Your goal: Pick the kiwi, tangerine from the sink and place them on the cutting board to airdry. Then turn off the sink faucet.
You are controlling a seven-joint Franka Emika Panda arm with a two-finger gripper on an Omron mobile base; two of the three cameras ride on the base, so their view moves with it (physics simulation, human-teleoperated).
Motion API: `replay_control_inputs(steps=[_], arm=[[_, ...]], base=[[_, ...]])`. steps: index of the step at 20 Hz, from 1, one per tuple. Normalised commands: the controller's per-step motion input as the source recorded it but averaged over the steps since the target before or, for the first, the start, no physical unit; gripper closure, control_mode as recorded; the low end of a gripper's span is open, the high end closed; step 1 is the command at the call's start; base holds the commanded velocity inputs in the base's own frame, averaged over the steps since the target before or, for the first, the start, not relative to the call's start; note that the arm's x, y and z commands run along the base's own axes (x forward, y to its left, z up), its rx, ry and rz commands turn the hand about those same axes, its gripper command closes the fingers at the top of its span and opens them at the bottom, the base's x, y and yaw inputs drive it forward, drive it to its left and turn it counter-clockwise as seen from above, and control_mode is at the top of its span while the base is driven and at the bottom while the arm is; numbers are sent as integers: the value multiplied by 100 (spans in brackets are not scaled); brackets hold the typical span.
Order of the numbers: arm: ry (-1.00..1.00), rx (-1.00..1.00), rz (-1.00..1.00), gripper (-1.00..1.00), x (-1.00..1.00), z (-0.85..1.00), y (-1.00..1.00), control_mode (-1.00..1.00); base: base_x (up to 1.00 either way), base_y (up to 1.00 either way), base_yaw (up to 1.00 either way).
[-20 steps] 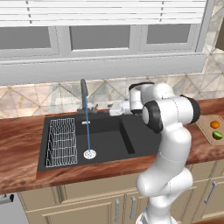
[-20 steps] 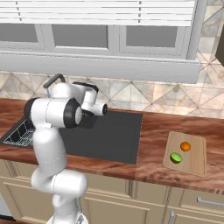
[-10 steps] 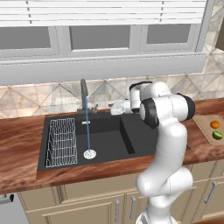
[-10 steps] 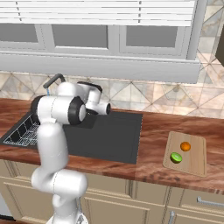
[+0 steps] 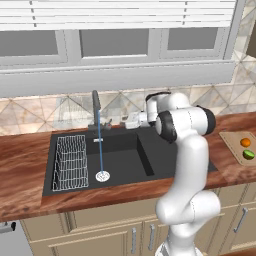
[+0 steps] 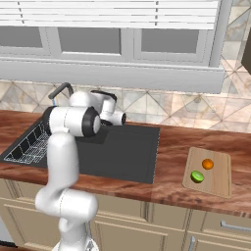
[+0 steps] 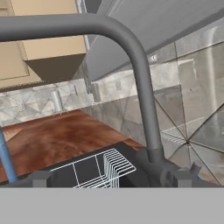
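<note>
Hand view: gripper [image 5: 129,120] fingers wide apart, nothing held, right by the sink faucet [image 7: 144,100]. Faucet looks stiff, slick metal; I'd push its small side handle [image 7: 195,167].

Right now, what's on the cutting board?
The tangerine and the kiwi sit on the cutting board, close together but apart. The arm hides neither in this view; what's under the fruit can't be seen.
</note>
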Motion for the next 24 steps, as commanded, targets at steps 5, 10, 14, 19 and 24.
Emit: replay_control_inputs(steps=[5,10,14,19,24], arm=[[0,0,2,-100,22,-7,0,-100],[0,0,3,-100,10,-10,2,-100],[0,0,3,-100,4,-14,8,-100],[0,0,3,-100,6,-13,17,-100],[0,0,2,-100,11,-9,16,-100]], base=[[0,0,0],[0,0,0],[0,0,0],[0,0,0],[0,0,0]])
